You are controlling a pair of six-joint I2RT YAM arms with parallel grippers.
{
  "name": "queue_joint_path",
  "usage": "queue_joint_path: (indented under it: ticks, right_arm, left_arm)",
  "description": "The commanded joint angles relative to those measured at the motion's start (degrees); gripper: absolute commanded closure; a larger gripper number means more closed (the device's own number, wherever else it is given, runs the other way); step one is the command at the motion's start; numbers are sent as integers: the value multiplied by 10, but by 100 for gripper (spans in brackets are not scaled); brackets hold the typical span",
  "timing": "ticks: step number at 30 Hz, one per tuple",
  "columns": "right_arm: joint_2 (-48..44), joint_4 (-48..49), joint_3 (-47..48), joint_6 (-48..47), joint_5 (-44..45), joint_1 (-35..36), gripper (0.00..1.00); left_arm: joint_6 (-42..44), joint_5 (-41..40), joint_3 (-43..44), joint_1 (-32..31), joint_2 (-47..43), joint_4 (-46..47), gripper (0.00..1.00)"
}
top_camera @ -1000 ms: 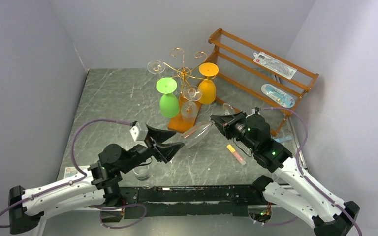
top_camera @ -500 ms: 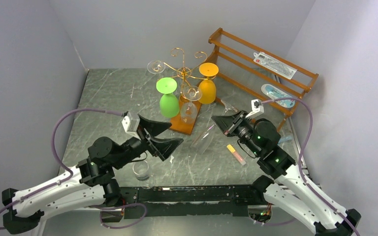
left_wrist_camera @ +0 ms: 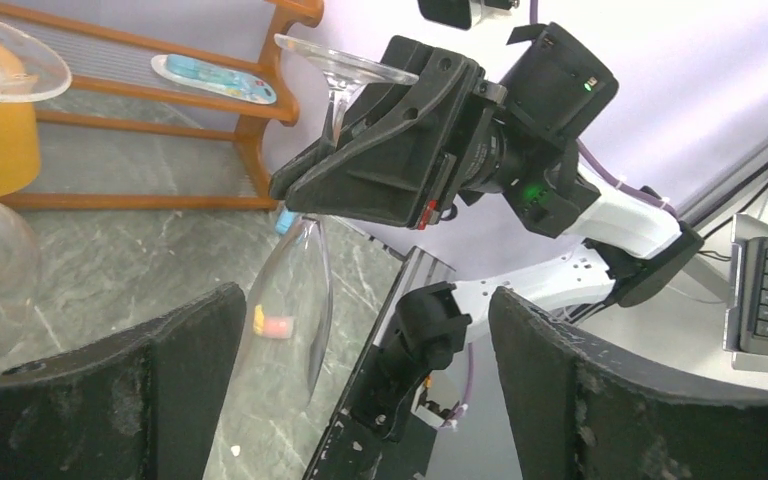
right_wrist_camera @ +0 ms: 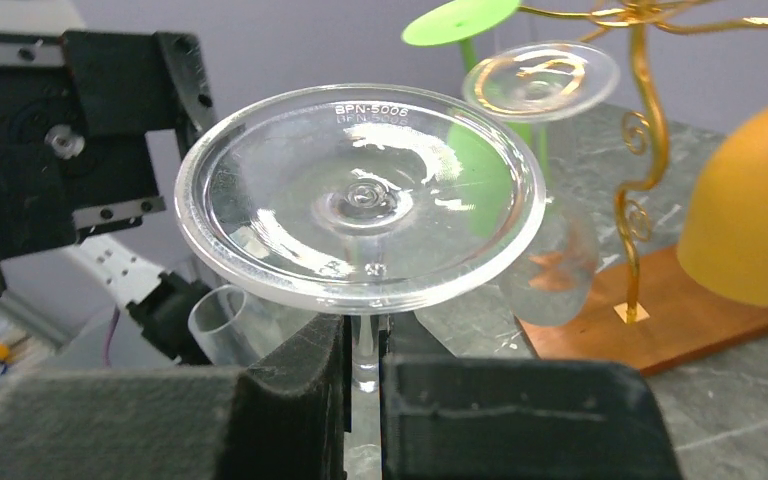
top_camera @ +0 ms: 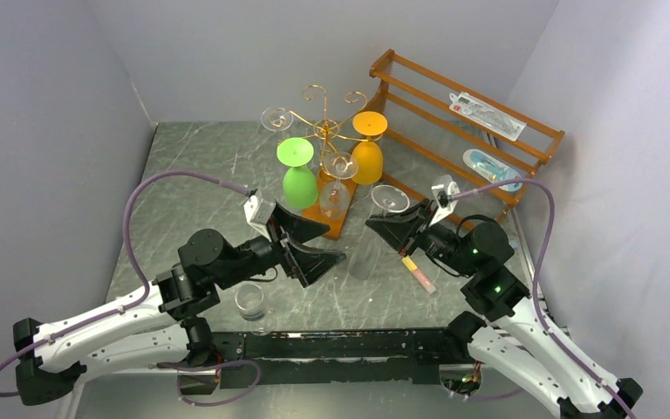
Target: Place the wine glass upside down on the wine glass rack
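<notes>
My right gripper (top_camera: 391,225) is shut on the stem of a clear wine glass (top_camera: 364,251). The glass hangs upside down, foot (top_camera: 390,198) on top and bowl well above the table. The right wrist view shows the foot (right_wrist_camera: 360,195) just above my shut fingers (right_wrist_camera: 290,385). The wine glass rack (top_camera: 324,131), gold wire on an orange-brown base (top_camera: 331,223), stands just behind and to the left. It holds a green glass (top_camera: 299,179), an orange glass (top_camera: 367,157) and clear ones. My left gripper (top_camera: 330,244) is open and empty beside the bowl (left_wrist_camera: 295,300).
A brown slatted wooden shelf (top_camera: 467,131) with packets stands at the back right. A small clear tumbler (top_camera: 251,305) sits near the front edge below the left gripper. A pink and yellow stick (top_camera: 419,273) lies under the right arm. Grey walls close in on both sides.
The right gripper has turned the glass from a slanted lie to upright and inverted, with the foot raised. The left gripper, still open, pulled back and then moved right toward the bowl.
</notes>
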Motion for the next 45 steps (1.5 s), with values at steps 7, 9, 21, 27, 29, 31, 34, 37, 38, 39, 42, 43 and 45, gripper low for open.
queue_joint_path:
  ticks: [7, 9, 21, 27, 29, 31, 34, 37, 38, 39, 42, 43, 45]
  right_arm:
    - [47, 28, 47, -49, -177, 0, 100]
    - [62, 34, 56, -44, -207, 1, 100]
    - [102, 45, 75, -102, -254, 1, 100]
    - [115, 48, 85, -137, -274, 0, 100]
    - [116, 58, 85, -148, -276, 0, 100]
    - [115, 66, 84, -159, -276, 1, 100]
    - [115, 63, 85, -185, -282, 1, 100]
    - [110, 62, 79, -201, -291, 1, 100]
    - [109, 63, 75, -207, -296, 1, 100]
    - [108, 60, 72, -209, -300, 1, 100]
    - [110, 33, 74, -241, -315, 1, 100]
    - [111, 22, 76, -252, -320, 1, 100]
    - [113, 8, 78, -264, -331, 2, 100]
  left_arm:
    - [-21, 26, 31, -3, 12, 25, 22]
    - [-22, 26, 35, -3, 19, 23, 24]
    - [-208, -60, 81, -3, 11, -54, 4]
    - [-339, -115, 27, -3, -21, 3, 3]
    - [-358, -121, 26, -3, -17, 5, 3]
    - [-373, -124, 38, -3, -8, -20, 3]
    - [-379, -110, 61, -3, 16, -41, 7]
    - [-374, -76, 72, -2, 39, -16, 8]
    - [-377, -65, 73, -2, 45, -9, 8]
    - [-380, -57, 74, -2, 51, -1, 8]
    - [-397, -59, 69, -2, 61, 10, 11]
    - [-408, -64, 61, -2, 60, 20, 14]
    - [-427, -74, 43, -2, 56, 46, 22]
